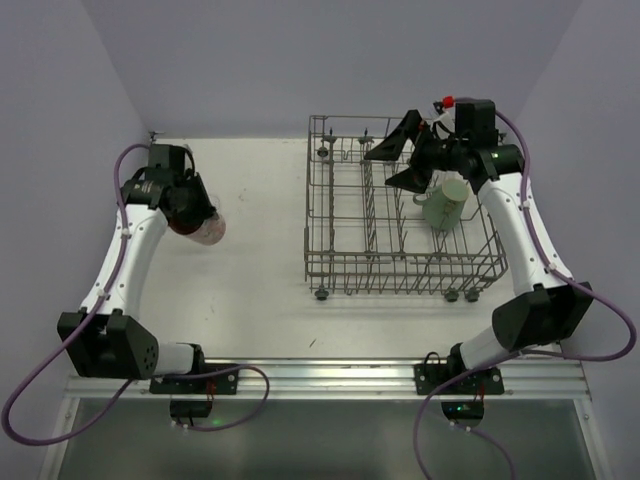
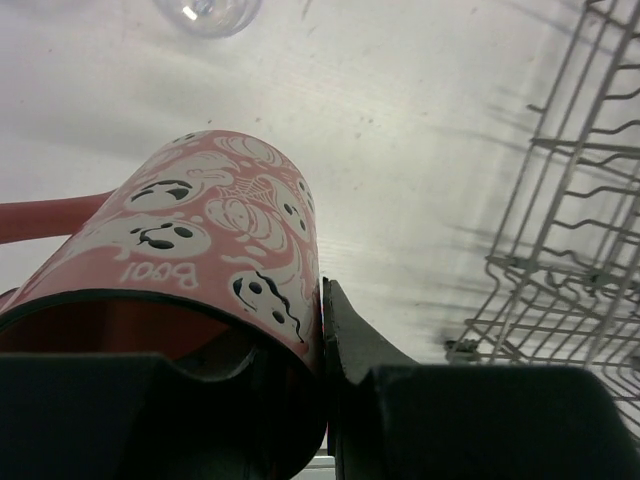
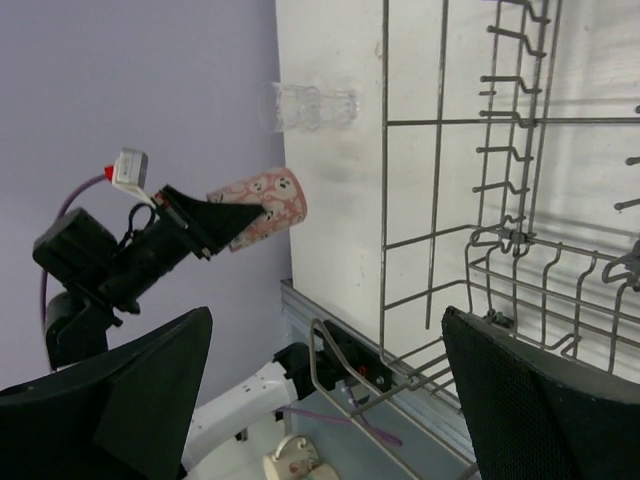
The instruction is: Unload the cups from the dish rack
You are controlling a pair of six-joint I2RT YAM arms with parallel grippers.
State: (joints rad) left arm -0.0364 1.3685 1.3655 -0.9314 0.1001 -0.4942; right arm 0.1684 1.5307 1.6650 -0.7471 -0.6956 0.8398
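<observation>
The pink ghost-print mug (image 2: 200, 240), rigid and probably breakable, hangs tilted over the surface (image 1: 250, 300) left of the dish rack (image 1: 330, 270), its wall pinched at the rim by the left pincer (image 2: 312, 350). The right pincer (image 1: 403, 160), spread wide, hovers beside the racked mint mug (image 1: 445, 205).

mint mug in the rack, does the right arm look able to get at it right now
Probably yes. The right gripper is open above the dish rack, close beside the mint mug, whose top is uncovered. Only the rack's wires nearby might crowd it.
</observation>
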